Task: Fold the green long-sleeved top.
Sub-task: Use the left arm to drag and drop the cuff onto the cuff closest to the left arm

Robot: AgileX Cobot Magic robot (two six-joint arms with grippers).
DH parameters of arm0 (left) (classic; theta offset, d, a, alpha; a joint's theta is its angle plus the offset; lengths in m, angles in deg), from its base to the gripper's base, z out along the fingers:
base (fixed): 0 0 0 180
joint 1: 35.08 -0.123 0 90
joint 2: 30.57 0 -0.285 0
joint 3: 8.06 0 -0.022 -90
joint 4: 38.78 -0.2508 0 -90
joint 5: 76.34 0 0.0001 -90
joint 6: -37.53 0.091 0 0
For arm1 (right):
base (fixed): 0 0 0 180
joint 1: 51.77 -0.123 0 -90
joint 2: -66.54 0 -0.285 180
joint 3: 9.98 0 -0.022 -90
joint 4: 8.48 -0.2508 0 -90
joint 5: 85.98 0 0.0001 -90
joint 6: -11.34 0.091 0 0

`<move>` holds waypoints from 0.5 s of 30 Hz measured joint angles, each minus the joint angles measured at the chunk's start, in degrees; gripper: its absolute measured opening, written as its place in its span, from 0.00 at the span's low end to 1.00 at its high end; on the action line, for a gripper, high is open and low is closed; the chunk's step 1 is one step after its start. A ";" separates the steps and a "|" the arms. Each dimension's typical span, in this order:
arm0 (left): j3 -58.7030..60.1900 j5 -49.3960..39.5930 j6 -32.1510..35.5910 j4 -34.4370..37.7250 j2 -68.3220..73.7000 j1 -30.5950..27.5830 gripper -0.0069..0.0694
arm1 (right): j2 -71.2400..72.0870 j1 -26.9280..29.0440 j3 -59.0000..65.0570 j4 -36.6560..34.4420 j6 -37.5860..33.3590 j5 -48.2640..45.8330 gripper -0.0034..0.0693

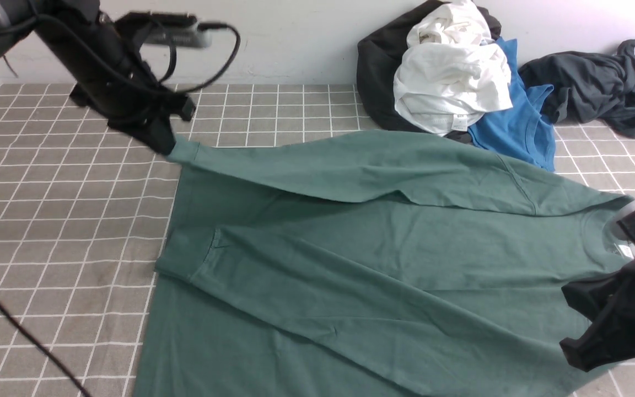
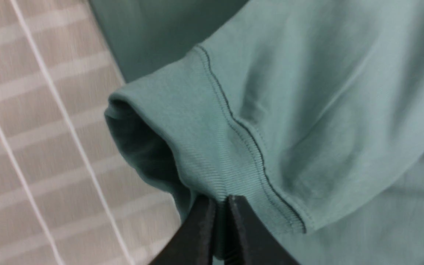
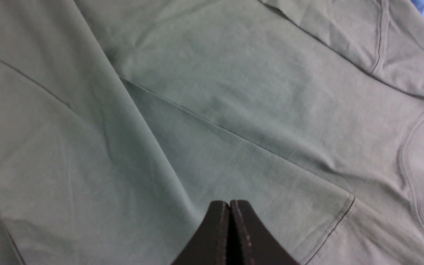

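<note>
The grey-brown surface with a white grid of lines (image 1: 64,220) carries the large dark-green cotton long-sleeved top (image 1: 339,264), spread wide. Beyond it lie a heap of black and white cloth (image 1: 444,71), a bright blue garment (image 1: 521,121) and a crumpled dark charcoal-grey garment (image 1: 593,88).

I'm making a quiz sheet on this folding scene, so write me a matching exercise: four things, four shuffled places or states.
1. left gripper
2. right gripper
3. bright blue garment
4. dark charcoal-grey garment

A. partly beneath the white garment
B. shut on a cuff of the green long-sleeved top
C. crumpled at the far right
D. closed, holding nothing

Pairs: 1-B, 2-D, 3-A, 4-C
</note>
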 joint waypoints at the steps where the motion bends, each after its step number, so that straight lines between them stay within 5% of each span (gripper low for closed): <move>1: 3.55 0.00 -0.07 -0.58 -1.65 0.00 0.11 | 0.43 0.00 0.00 0.00 0.00 -0.22 0.03; 9: 26.25 2.52 1.01 -0.90 -9.73 0.94 0.12 | 3.68 0.00 0.00 -0.05 0.00 -1.25 0.03; 15: 29.40 2.40 2.12 -2.38 -10.15 4.19 0.30 | 3.74 0.00 -0.05 -1.81 0.00 -2.24 0.03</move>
